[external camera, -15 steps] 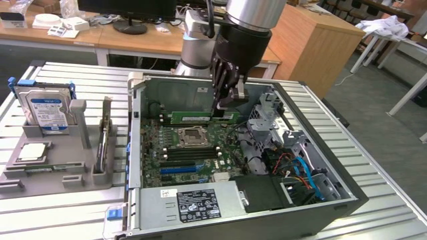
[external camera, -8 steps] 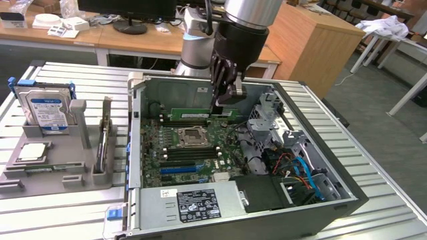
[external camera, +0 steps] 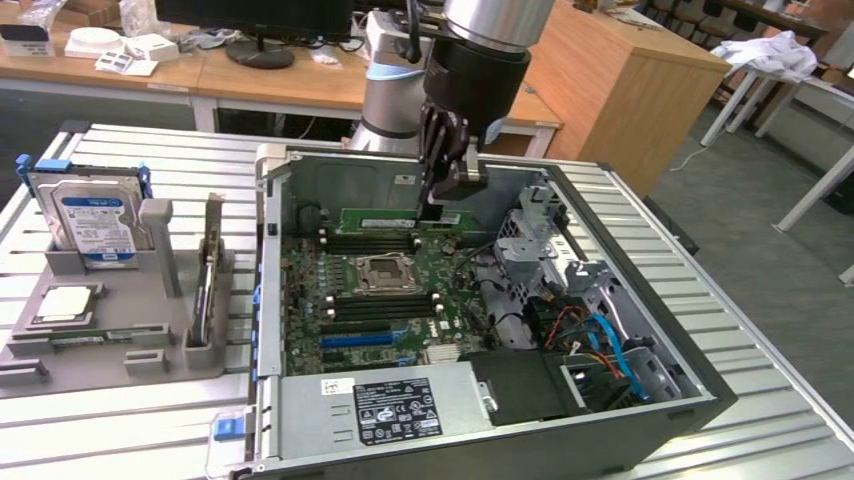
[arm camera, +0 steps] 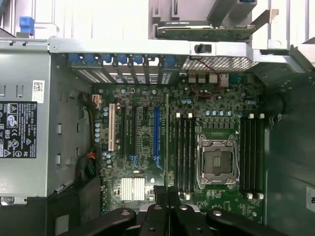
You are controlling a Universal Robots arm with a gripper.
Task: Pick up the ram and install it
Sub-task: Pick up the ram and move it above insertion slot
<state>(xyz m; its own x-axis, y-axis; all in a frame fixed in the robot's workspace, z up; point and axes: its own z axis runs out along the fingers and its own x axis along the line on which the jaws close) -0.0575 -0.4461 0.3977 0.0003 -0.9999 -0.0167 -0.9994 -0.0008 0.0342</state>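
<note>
Wooden desks and a monitor sit behind; up front, on the slatted metal table (external camera: 134,420), you've got the open computer case (external camera: 271,300) lying on its side with the claw (external camera: 447,200) hanging over the circuit board (external camera: 400,310). The claw is clamped on the ram stick (external camera: 387,217), fingers pinched together on its top edge, the stick hanging straight beneath them.

Here's the one thing to watch. The stick's long axis runs across the board, and from the claw most of its length reaches toward the exterior view's left. From the wrist camera you see the ram stick (arm camera: 167,142) edge-on, a thin green line running out from the claw (arm camera: 167,194). It lies parallel to the black memory slots (arm camera: 184,147), so the angle looks right.

The offset is the question. That bank of slots sits between the stick and the processor socket (arm camera: 218,162), so the stick appears to hang just beside the nearest slot on the side away from the socket, not directly over it. From the exterior view the same slots (external camera: 380,241) lie well below the stick. Its lower edge doesn't touch the board yet; it hangs well clear.
</note>
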